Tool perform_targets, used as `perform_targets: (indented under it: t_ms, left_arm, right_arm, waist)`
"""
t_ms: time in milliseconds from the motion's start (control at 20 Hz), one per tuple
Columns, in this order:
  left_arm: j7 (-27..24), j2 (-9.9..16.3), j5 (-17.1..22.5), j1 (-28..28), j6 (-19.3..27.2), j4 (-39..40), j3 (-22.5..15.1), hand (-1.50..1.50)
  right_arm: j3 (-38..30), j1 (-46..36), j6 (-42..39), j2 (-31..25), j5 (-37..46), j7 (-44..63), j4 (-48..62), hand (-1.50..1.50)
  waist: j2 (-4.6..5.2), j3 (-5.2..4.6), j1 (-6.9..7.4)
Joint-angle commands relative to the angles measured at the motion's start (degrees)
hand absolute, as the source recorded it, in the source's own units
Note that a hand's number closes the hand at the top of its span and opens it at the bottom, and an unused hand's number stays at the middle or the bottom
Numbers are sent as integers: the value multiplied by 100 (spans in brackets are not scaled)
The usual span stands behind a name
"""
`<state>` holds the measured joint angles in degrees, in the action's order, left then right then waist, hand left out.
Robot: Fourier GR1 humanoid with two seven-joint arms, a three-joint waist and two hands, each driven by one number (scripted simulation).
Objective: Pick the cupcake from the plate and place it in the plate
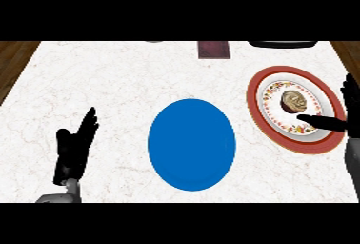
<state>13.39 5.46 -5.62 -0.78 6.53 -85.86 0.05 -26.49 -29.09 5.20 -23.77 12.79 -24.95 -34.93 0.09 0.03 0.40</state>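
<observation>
Two plates sit on the white marbled counter (105,81). The solid blue oval plate (191,145) serves as landmark, lying flat near the middle of the counter; nothing rests in it.

To the right of the blue plate, apart from it: a round floral-patterned white plate with a broad red rim (267,93). Contents: one small brown cupcake (294,100), sitting near the centre of the patterned well.

Right hand (349,100), black: enters at the right edge, beyond the red-rimmed plate as seen from the blue plate. Thumb extends over the near part of the patterned plate, tip just below the cupcake; fingers rise beside the plate's far-right rim. Fingers look straight, released, not closed on the cupcake. Contact between thumb and cupcake: cannot tell.

Left hand (74,145), black: left of the blue plate, well apart, above the counter. Fingers up and relaxed, holding nothing. Grey forearm (60,198) shows below it.

Far side of the counter from the blue plate: a dark reddish-brown rectangular object (214,49) and, further right, a dark rounded object (283,44) cut off by the edge; neither identifiable.
</observation>
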Motion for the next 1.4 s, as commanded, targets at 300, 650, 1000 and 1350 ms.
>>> perform_targets:
  t_ms: [300, 650, 1000, 1350]
  left_arm:
    - [-125, 130, 13, 221, -167, -90, 139, 0]
    - [246, 19, -156, -39, -28, -238, 54, 0]
    - [44, -29, -15, -73, -113, -117, 135, 0]
    - [366, 46, -112, -553, -59, 114, 237, 0]
  right_arm:
    - [141, 306, 90, -364, -144, -106, 205, -150]
    - [-5, 31, 290, -719, -306, -420, 1005, -150]
    - [-312, 410, 166, -988, -641, -1289, 1517, -150]
    - [-428, 655, 148, -1310, -901, -1157, 1470, -150]
  waist:
    - [-10, -1, -11]
    - [4, 2, 15]
    - [11, 7, 32]
    - [1, 2, -29]
